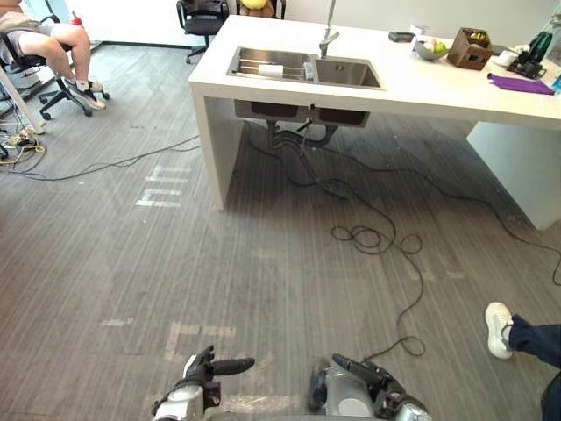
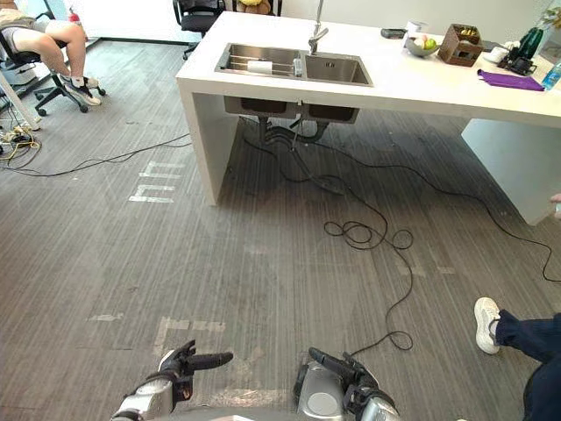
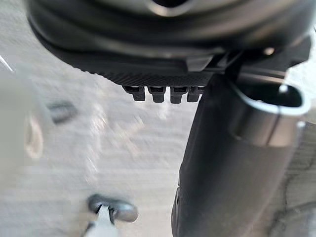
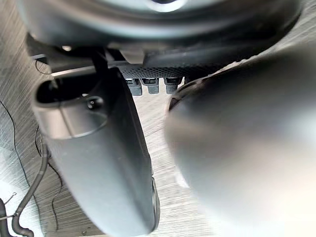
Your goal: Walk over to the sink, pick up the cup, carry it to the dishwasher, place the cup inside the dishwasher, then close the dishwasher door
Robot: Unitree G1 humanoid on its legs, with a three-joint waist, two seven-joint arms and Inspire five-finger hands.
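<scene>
Hands, both mine: left hand [image 1: 203, 373] and right hand [image 1: 372, 384], low at the near edge of the head views, fingers loose and unclenched, nothing in either

Floor [image 1: 263, 289]: grey, a wide stretch lying between me and the counter

Counter [image 1: 421, 88]: white island, well ahead of me

Seated person [image 1: 53, 39]: on a chair, far left, well apart from the counter

Sink [image 1: 346, 74]: twin steel basins set in the counter's left end, tap [image 1: 329, 35] behind them

Shoe [image 1: 498, 329]: another person's, near my right side

Cup [image 1: 270, 70]: white, on its side on the rack across the left basin, well apart from both hands

Step in hand, by my judgement: the walk to the sink, cup not yet picked up

Next move calls for: crossing the floor, squaring up to the counter's front edge, then reaching down over the rim for the cup
</scene>
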